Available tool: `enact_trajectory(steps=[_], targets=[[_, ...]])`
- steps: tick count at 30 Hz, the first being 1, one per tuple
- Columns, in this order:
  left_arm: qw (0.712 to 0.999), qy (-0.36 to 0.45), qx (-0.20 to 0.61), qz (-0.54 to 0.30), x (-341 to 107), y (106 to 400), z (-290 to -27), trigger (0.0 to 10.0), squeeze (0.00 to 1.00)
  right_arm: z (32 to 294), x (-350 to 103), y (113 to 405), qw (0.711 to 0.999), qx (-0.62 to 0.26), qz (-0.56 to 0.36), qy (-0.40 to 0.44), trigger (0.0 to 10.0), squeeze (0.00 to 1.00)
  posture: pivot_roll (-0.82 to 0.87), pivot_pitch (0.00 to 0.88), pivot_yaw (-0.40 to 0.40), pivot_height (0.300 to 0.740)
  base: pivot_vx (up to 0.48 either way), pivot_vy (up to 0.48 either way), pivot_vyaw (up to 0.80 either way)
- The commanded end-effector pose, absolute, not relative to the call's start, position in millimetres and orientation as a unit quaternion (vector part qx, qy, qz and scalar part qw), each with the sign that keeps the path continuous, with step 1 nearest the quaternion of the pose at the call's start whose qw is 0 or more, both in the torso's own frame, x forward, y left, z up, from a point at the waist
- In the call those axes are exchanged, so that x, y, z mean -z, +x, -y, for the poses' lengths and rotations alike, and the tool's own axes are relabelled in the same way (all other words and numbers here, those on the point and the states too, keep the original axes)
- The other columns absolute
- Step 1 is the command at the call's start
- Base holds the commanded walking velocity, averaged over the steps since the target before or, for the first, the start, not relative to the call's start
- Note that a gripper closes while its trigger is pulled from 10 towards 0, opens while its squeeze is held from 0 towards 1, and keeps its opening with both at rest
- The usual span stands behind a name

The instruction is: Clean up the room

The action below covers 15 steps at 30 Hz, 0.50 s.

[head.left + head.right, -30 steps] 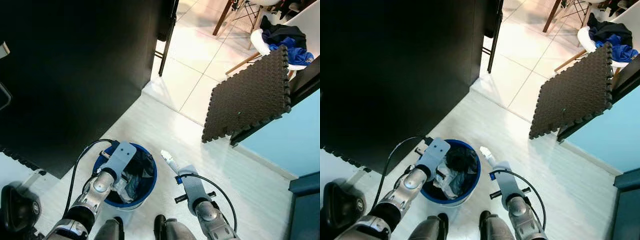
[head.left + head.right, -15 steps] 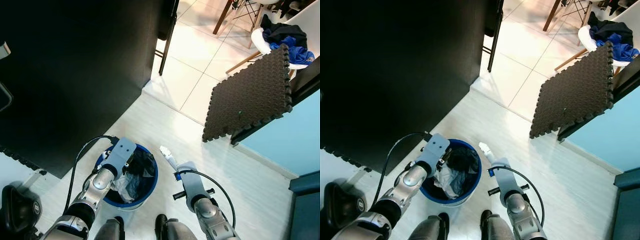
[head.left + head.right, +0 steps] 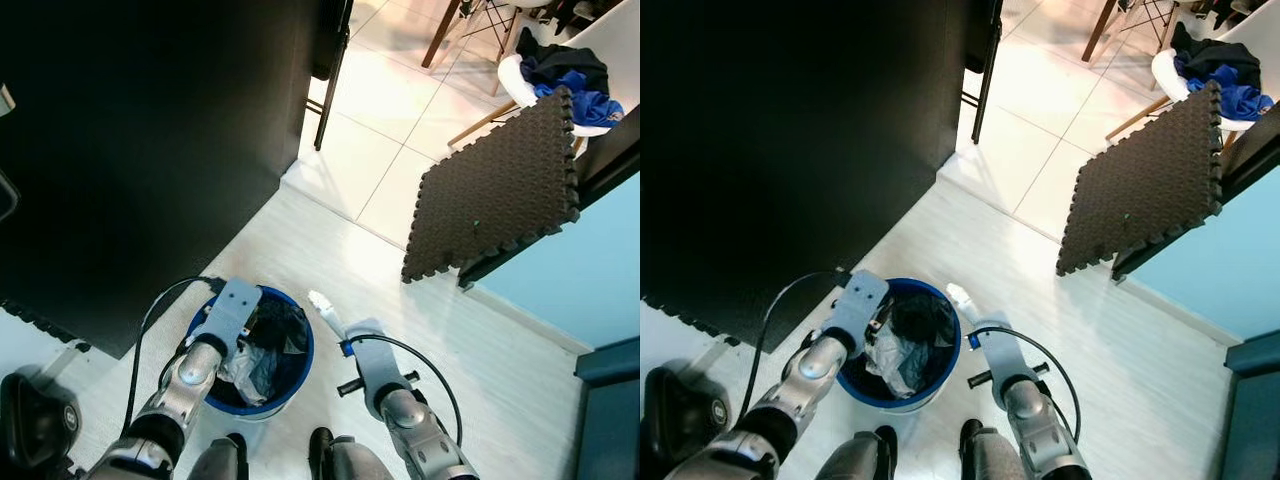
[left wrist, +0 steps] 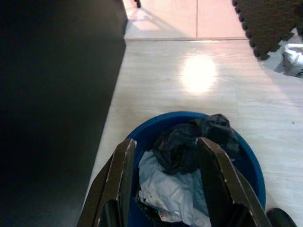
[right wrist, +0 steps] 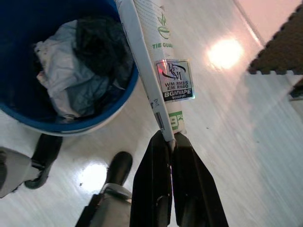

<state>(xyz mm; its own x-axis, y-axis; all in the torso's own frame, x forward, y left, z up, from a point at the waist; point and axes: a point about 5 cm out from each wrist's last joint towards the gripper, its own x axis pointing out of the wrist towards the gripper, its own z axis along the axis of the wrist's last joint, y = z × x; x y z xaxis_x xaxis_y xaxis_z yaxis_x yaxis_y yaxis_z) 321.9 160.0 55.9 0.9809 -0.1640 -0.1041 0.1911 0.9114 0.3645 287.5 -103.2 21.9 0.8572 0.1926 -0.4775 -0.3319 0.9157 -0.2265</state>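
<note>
Standing over a blue bin point(image 3: 300, 372) on pale floorboards, both arms out in front. Right gripper point(image 5: 170, 142) clenched on the lower edge of a flat white packet point(image 5: 154, 71) — green print and a price sticker on its face. Compared with a second ago, shifted inward: the packet's far end, then clearly off to the side of the bin, now reaching up against the blue rim point(image 5: 128, 85) and hanging partly over it in the right wrist view. In the head views, its white tip point(image 3: 322, 305) just beside the bin's edge, closer than before.

Left gripper point(image 4: 163, 156) spread wide, grasping nothing, hovering over the near side of the bin with fingers point(image 4: 120, 175) framing crumpled grey plastic point(image 4: 175, 194) and a dark wad point(image 4: 189, 137) already inside. Little different from a second ago.

Meaning for the job: the drop looks close, but not ready — most of the packet seems to lie outside the rim, so letting go here would likely tip it onto the floor. More travel toward the bin's middle needed first.

Further off, a dark foam mat point(image 3: 495, 190) leaning against a turquoise wall point(image 3: 570, 290), and clothes heaped on a white chair point(image 3: 560, 75) — probably later work.
</note>
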Motion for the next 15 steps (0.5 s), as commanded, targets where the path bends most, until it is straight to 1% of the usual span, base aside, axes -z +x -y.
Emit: enact_trajectory(steps=[1, 2, 5, 6, 7, 8, 9, 10, 11, 12, 13, 14, 15], targets=[[0.977, 0.188, 0.08, -0.057, -40.4, 306.7, -169.7, 10.0, 0.0, 99.0, -9.0, 279.0, 0.943, -0.157, -0.255, -0.148, 10.0, 0.0, -0.01, 0.378, -0.132, 0.74, 0.0, 0.0, 0.0], [0.979, 0.186, 0.064, -0.06, -36.6, 299.3, -176.7, 10.0, 0.0, 90.2, -8.2, 279.7, 0.938, -0.181, -0.258, -0.144, 10.0, 0.0, 0.0, 0.378, -0.135, 0.74, 0.0, 0.0, 0.0], [0.98, 0.184, 0.054, -0.061, -34.6, 294.7, -181.2, 10.0, 0.0, 84.6, -7.5, 279.7, 0.934, -0.198, -0.261, -0.142, 10.0, 0.0, 0.0, 0.378, -0.135, 0.74, 0.0, 0.0, 0.0], [0.981, 0.179, 0.027, -0.068, -29.3, 280.7, -191.3, 10.0, 0.0, 70.4, -4.0, 278.2, 0.92, -0.241, -0.269, -0.153, 10.0, 0.0, 0.02, 0.379, -0.148, 0.74, 0.0, 0.0, 0.0], [0.981, 0.179, 0.027, -0.068, -29.3, 280.7, -191.3, 10.0, 0.0, 70.4, -4.0, 278.2, 0.92, -0.241, -0.269, -0.153, 10.0, 0.0, 0.02, 0.379, -0.148, 0.74, 0.0, 0.0, 0.0], [0.982, 0.176, 0.008, -0.072, -26.5, 270.4, -198.2, 10.0, 0.0, 61.2, -1.7, 276.6, 0.908, -0.271, -0.275, -0.163, 10.0, 0.0, 0.02, 0.379, -0.15, 0.74, 0.0, 0.0, 0.0], [0.982, 0.176, 0.008, -0.072, -26.5, 270.4, -198.2, 10.0, 0.0, 61.2, -1.7, 276.6, 0.908, -0.271, -0.275, -0.163, 10.0, 0.0, 0.02, 0.379, -0.15, 0.74, 0.0, 0.0, 0.0], [0.982, 0.175, -0.001, -0.076, -23.5, 258.1, -202.9, 10.0, 0.0, 53.4, -0.6, 276.9, 0.898, -0.292, -0.276, -0.178, 10.0, 0.0, 0.04, 0.385, -0.168, 0.74, 0.0, 0.0, 0.0], [0.978, 0.192, 0.012, -0.076, -21.4, 243.1, -205.5, 10.0, 0.0, 45.1, -3.1, 280.3, 0.892, -0.307, -0.272, -0.19, 10.0, 0.0, 0.06, 0.388, -0.181, 0.74, 0.0, 0.0, 0.0], [0.978, 0.192, 0.012, -0.076, -21.4, 243.1, -205.5, 10.0, 0.0, 45.1, -3.1, 280.3, 0.892, -0.307, -0.272, -0.19, 10.0, 0.0, 0.06, 0.388, -0.181, 0.74, 0.0, 0.0, 0.0], [0.975, 0.206, 0.029, -0.075, -20.7, 233.7, -204.8, 10.0, 0.0, 41.0, -6.0, 283.8, 0.891, -0.311, -0.268, -0.196, 10.0, 0.0, 0.07, 0.388, -0.194, 0.74, 0.0, 0.0, 0.0], [0.975, 0.206, 0.029, -0.075, -20.7, 233.7, -204.8, 10.0, 0.0, 41.0, -6.0, 283.8, 0.891, -0.311, -0.268, -0.196, 10.0, 0.0, 0.07, 0.388, -0.194, 0.74, 0.0, 0.0, 0.0], [0.972, 0.212, 0.081, -0.063, -26.3, 215.8, -201.7, 10.0, 0.0, 32.1, -13.9, 291.5, 0.888, -0.323, -0.257, -0.204, 10.0, 0.0, 0.09, 0.388, -0.218, 0.74, 0.0, 0.0, 0.0]])
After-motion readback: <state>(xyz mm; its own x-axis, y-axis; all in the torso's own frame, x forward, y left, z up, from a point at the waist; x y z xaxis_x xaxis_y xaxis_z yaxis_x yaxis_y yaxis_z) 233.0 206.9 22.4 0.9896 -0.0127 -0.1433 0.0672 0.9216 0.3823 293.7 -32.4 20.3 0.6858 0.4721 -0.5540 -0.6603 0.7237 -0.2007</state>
